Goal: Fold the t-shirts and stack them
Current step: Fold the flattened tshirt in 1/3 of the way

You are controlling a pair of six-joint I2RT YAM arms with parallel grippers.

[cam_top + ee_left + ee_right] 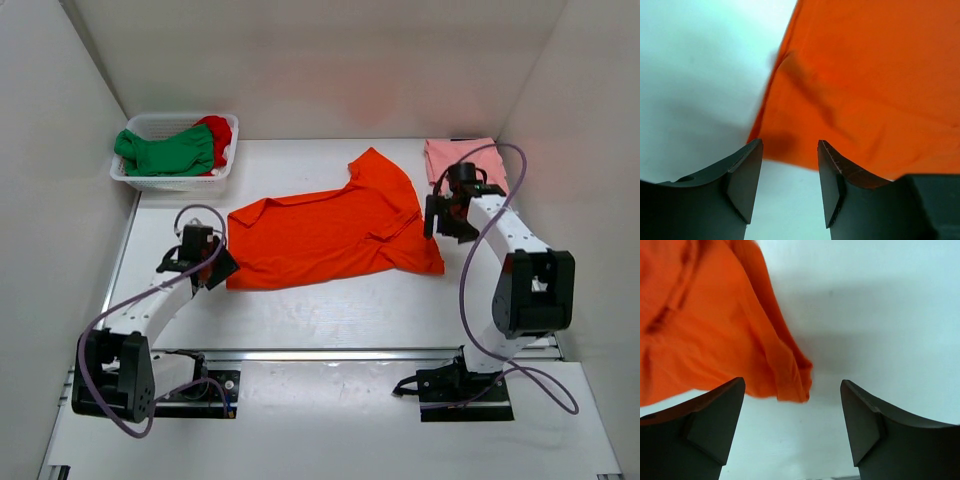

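The bright orange t-shirt (330,228) lies spread flat in the middle of the table. My left gripper (222,262) is open and empty just off its left hem; the left wrist view shows the hem's corner (785,140) right ahead of the jaws (790,182). My right gripper (432,218) is open and empty beside the shirt's right sleeve, whose tip (795,385) lies between and ahead of the jaws (792,422). The pale salmon pink t-shirt (445,158) lies folded at the back right. The green t-shirt (165,152) and the red t-shirt (218,130) sit in the basket.
The white plastic basket (130,172) stands at the back left corner. White walls close in the table on the left, back and right. A metal rail (340,352) runs along the near edge by the arm bases.
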